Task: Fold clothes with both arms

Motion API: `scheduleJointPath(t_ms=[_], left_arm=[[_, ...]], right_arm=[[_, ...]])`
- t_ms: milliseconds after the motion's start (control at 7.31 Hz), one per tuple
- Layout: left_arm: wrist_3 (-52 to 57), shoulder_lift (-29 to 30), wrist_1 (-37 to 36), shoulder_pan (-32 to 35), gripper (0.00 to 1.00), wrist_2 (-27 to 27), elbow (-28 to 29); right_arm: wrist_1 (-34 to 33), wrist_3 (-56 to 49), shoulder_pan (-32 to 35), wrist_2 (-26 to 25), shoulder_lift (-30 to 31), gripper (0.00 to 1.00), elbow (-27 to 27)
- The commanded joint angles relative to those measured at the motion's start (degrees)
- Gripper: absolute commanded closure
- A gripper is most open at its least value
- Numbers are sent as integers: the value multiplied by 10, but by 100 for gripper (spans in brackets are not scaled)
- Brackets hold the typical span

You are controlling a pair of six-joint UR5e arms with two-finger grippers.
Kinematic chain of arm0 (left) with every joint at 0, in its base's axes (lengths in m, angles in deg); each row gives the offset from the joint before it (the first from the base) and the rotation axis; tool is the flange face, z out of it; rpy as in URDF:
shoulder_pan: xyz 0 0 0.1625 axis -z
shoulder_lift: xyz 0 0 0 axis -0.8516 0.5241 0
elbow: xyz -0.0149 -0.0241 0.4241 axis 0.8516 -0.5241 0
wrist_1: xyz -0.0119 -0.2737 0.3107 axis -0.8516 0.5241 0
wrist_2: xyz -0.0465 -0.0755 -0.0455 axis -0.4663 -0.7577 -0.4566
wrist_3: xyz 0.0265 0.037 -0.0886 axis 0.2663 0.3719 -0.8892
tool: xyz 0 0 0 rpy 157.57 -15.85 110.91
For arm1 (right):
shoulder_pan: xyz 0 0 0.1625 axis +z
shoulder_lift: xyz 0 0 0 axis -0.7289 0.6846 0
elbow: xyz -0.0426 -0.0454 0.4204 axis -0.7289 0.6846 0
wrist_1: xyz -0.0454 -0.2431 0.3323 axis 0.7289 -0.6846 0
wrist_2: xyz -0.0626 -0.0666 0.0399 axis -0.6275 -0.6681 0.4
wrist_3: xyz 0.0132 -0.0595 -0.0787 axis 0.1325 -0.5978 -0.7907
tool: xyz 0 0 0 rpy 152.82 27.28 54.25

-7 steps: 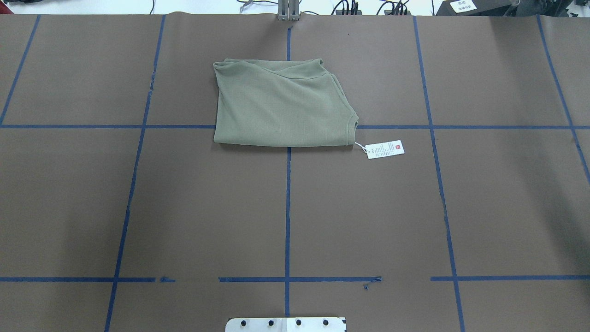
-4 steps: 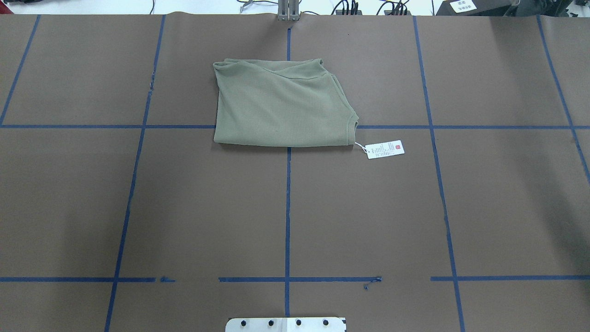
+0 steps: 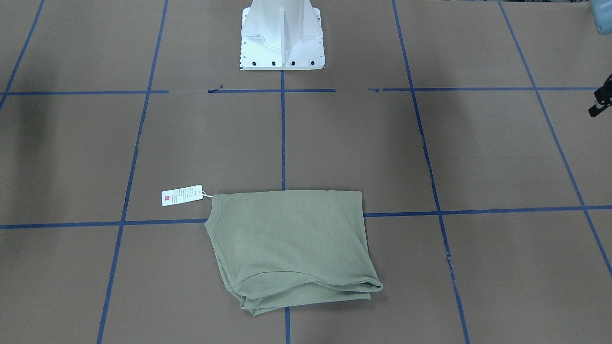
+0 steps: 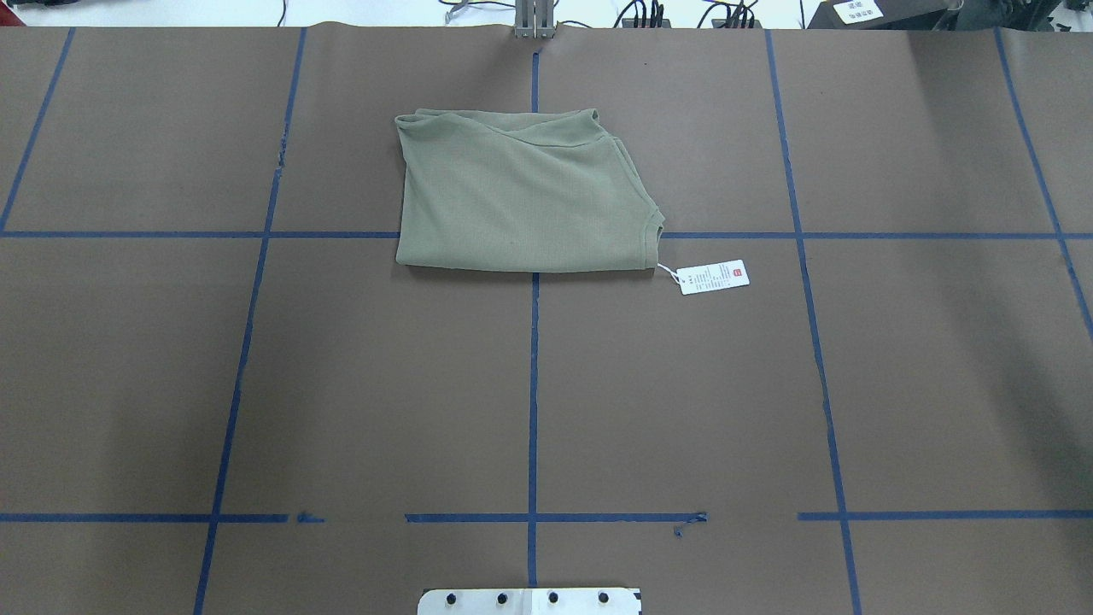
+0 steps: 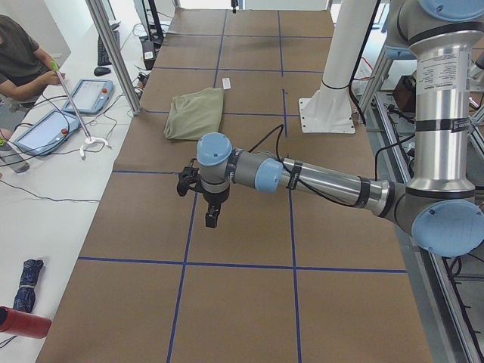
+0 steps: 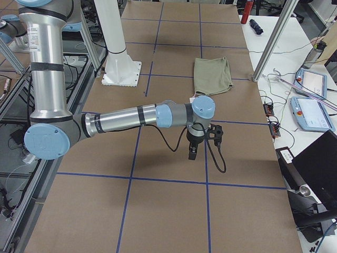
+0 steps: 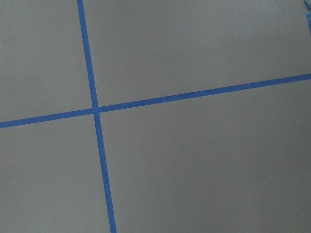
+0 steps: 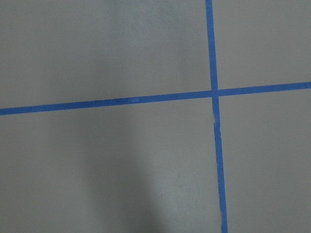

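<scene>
The sage-green shirt (image 4: 521, 196) lies folded into a rough rectangle on the far middle of the brown table, but at the near middle in the front view (image 3: 291, 239). Its white hang tag (image 4: 713, 277) lies on its string beside the near right corner. No gripper touches it. The left arm's gripper (image 5: 212, 219) hangs over bare table far out to the left, pointing down. The right arm's gripper (image 6: 192, 153) hangs likewise far out to the right. Both show clearly only in the side views, so I cannot tell whether they are open. The wrist views show only table and blue tape.
The white pedestal base (image 3: 282, 38) stands at the near middle edge. Blue tape lines (image 4: 533, 384) grid the table. A person (image 5: 19, 60) and tablets (image 5: 45, 128) are at a side bench. A black part (image 3: 601, 101) pokes in at the front view's right edge.
</scene>
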Motion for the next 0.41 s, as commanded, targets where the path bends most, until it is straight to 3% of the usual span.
scheduleJointPath(t_ms=[0, 274], left_arm=[[0, 1, 0, 0, 0, 0, 16], [0, 2, 0, 0, 0, 0, 25]], right_arm=[[-3, -4, 3, 0, 7, 0, -3], [-1, -6, 4, 1, 24, 0, -15]])
